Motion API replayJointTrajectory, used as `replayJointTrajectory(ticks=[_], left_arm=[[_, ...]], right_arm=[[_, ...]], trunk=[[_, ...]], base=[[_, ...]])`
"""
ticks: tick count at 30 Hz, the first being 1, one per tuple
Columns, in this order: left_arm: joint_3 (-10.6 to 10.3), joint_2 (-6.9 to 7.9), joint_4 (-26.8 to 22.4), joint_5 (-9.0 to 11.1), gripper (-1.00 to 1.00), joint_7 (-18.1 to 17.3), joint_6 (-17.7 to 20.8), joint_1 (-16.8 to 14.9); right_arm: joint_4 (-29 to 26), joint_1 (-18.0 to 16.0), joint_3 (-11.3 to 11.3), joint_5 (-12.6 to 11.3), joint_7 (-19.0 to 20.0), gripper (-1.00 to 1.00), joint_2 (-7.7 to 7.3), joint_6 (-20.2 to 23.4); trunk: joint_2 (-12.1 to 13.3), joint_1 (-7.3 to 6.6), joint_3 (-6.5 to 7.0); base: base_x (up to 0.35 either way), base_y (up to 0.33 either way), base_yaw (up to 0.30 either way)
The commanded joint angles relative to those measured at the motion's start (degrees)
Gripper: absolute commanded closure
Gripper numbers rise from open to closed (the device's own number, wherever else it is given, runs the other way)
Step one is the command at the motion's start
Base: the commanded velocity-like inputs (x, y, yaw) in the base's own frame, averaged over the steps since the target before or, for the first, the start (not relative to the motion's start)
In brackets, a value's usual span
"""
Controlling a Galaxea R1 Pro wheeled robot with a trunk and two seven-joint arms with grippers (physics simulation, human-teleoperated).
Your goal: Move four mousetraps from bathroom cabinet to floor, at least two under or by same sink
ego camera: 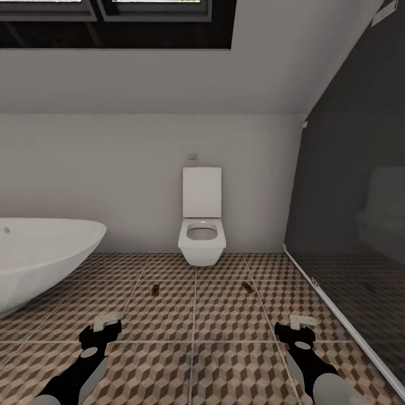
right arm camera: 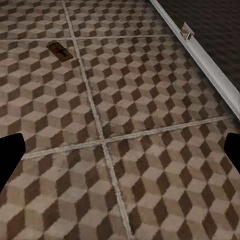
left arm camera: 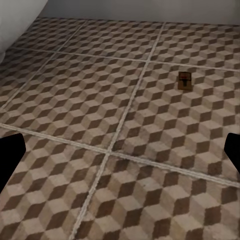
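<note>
two mousetraps are lying flat on the bathroom floor (ego camera: 197,360) ahead of the robot, in front of the toilet (ego camera: 202,225): the left mousetrap (ego camera: 154,289) is sitting forward and inboard of the left gripper (ego camera: 107,324), its long axis running roughly away from the robot, and the right mousetrap (ego camera: 246,287) is lying forward and inboard of the right gripper (ego camera: 302,322), angled diagonally. both grippers are hovering empty with fingers spread, well apart from the traps. each arm is nearer its own-side trap, and no sink is appearing beside them.
</note>
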Motion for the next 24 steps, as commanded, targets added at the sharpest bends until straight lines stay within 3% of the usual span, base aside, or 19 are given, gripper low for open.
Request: replayJointTrajectory(ticks=[1, 24], left_arm=[[-0.47, 0.07, 0.0, 0.59, -1.0, 0.37, -0.27, -0.05], [-0.41, 0.07, 0.0, 0.59, -1.0, 0.37, -0.27, -0.05]], right_arm=[[0.1, -0.06, -0.4, 0.45, -0.03, -1.0, 0.01, -0.28], [0.1, -0.06, -0.47, 0.36, 0.06, -1.0, -0.04, -0.28]], trunk=[[-0.03, -0.01, -0.06], [-0.03, -0.01, -0.06]], base=[[0.0, 0.0, 0.0], [0.0, 0.0, 0.0]])
